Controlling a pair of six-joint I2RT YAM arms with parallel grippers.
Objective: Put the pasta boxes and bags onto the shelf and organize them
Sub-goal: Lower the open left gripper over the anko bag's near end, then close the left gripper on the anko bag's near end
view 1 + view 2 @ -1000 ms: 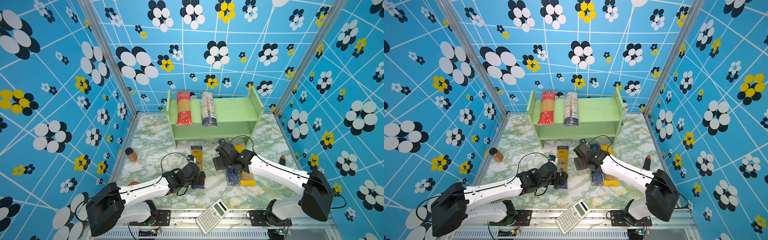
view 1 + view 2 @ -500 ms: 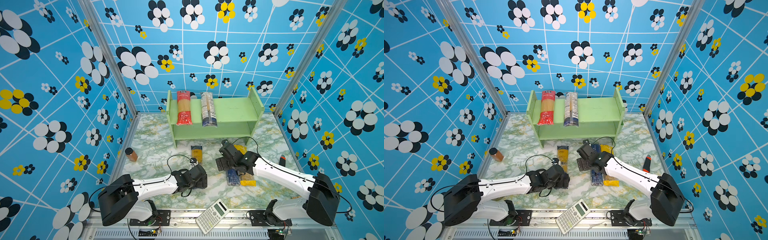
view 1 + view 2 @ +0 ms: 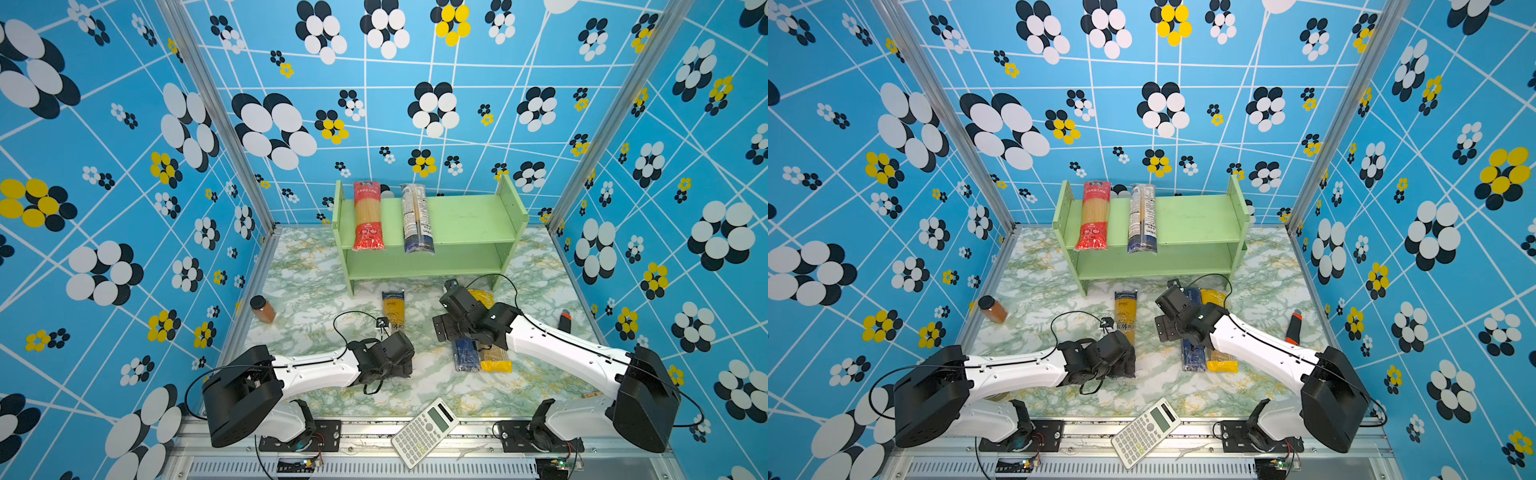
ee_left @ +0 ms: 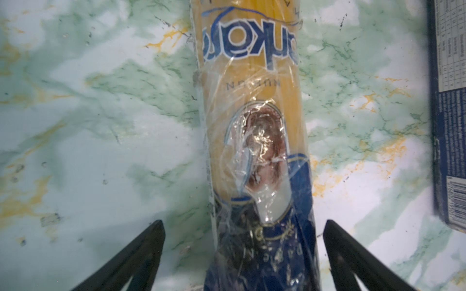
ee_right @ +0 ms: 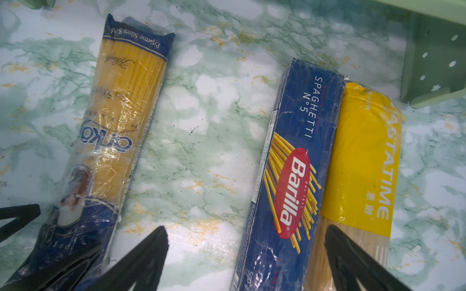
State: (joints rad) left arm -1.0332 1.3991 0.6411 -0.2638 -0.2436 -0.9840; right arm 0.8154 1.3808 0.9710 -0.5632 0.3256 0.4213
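The light-green shelf (image 3: 465,216) stands at the back, with a red-ended bag (image 3: 368,216) and a clear/navy bag (image 3: 417,220) lying across its top tier. A yellow-navy bag (image 3: 392,309) lies on the marbled table in front. My left gripper (image 4: 243,223) is open and low, its fingers on either side of that bag's (image 4: 252,126) navy near end. To the right lie the dark blue Barilla box (image 5: 295,163) and a yellow bag (image 5: 363,163), touching side by side. My right gripper (image 5: 245,228) is open above them, with one finger over the yellow bag.
A white calculator (image 3: 424,432) lies on the front rail. A brown jar (image 3: 262,308) stands by the left wall, and a red-and-black tool (image 3: 564,322) by the right wall. Patterned blue walls close in three sides. A shelf leg (image 5: 433,75) stands close to the yellow bag.
The left arm has sunk lower, its open gripper staying at the yellow-navy bag's near end. The right gripper has shifted slightly to the right over the Barilla box. Both stay open.
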